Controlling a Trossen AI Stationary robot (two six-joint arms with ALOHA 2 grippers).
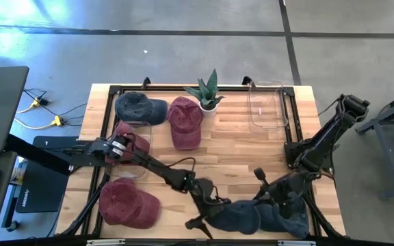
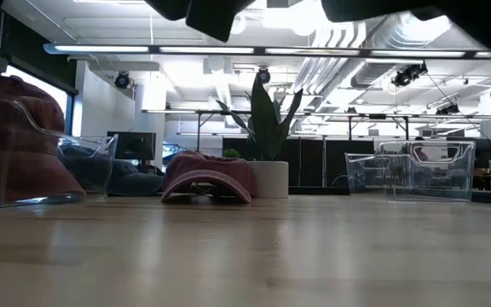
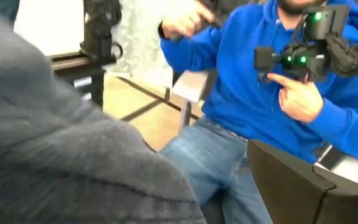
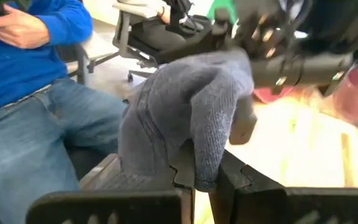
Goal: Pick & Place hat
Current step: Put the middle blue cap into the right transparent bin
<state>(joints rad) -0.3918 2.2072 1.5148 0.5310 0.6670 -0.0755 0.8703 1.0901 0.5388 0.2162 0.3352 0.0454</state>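
Both grippers meet at the blue hat: right gripper pinches it, left gripper gapes empty; lift gently.

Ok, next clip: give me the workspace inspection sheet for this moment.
Surface: wooden table, black frame around it.
Job's things: dark blue hat at the near edge, between both grippers; five more hats on the table.
Clutter: potted plant; clear bin; another clear bin holding a maroon hat.
Grippers: right gripper shut on the dark blue hat's fabric; left gripper open beside it.
Cables: yellow-plugged cables on the floor.
Surroundings: seated person in a blue hoodie beyond the table.
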